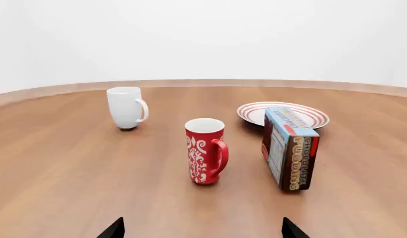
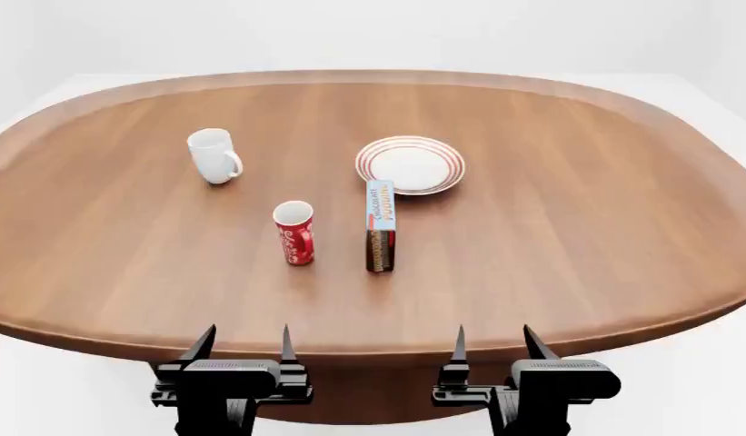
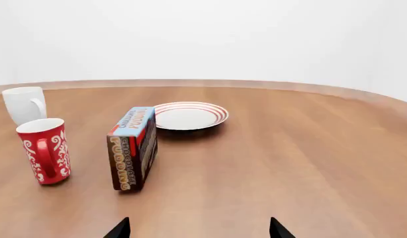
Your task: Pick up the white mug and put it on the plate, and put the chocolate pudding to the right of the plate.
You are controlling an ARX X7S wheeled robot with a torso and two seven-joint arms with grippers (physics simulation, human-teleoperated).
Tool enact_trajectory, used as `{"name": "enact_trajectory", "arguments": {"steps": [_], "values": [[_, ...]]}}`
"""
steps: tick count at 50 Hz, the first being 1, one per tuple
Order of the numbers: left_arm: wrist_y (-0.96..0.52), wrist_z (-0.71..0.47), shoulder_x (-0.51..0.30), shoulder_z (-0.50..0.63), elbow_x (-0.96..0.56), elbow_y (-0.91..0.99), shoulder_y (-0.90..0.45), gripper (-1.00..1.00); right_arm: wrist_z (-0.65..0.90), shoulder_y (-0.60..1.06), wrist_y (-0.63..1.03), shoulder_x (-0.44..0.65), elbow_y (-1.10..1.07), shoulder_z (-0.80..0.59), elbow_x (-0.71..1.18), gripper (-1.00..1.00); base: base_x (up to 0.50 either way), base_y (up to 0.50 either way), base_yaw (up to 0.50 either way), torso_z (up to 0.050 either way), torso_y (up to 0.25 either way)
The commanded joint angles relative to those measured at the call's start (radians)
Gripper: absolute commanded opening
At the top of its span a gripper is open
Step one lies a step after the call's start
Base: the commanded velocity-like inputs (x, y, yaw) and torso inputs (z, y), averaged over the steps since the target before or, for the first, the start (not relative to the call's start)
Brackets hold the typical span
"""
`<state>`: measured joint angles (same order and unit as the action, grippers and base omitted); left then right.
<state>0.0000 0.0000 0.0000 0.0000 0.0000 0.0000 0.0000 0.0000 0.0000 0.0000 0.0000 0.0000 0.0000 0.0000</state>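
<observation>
Brown wood worktop (image 2: 591, 227) carries everything. The plate (image 2: 411, 164) lies at its middle, bare. The pudding (image 2: 380, 224) stands on edge just in front of the plate. The white mug (image 2: 213, 155) stands upright well left of the plate, and a red cup (image 2: 293, 232) stands left of the pudding. The left end effector (image 2: 243, 350) and the right end effector (image 2: 495, 348) hover at the near edge, both spread and holding nothing.
</observation>
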Motion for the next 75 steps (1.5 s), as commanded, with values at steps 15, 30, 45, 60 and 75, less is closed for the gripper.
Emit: {"name": "enact_trajectory", "arguments": {"steps": [15,30,45,60,75], "values": [[0.000,-0.062,-0.053,0.065,-0.046,-0.009,-0.006,1.00,0.064,0.001,0.004,0.051,-0.003,-0.064,0.059,1.00,0.00,0.00,0.00,0.000,0.000],[-0.013,-0.059,-0.046,0.056,-0.023,-0.019,-0.009,1.00,0.058,-0.002,0.008,0.037,0.002,-0.056,0.047,1.00,0.00,0.00,0.00,0.000,0.000],[-0.025,-0.118,-0.080,0.061,-0.028,0.053,-0.009,1.00,0.105,0.012,0.047,0.070,-0.067,-0.051,0.099,1.00,0.00,0.00,0.00,0.000,0.000],[-0.101,-0.305,-0.151,-0.241,-0.068,0.743,0.015,1.00,0.231,0.041,-0.152,0.128,-0.633,0.203,0.198,1.00,0.00,0.00,0.00,0.000,0.000],[-0.073,-0.359,-0.174,-0.373,-0.100,0.911,0.051,1.00,0.249,0.041,-0.266,0.153,-0.744,0.242,0.193,1.00,0.00,0.00,0.00,0.000,0.000]]}}
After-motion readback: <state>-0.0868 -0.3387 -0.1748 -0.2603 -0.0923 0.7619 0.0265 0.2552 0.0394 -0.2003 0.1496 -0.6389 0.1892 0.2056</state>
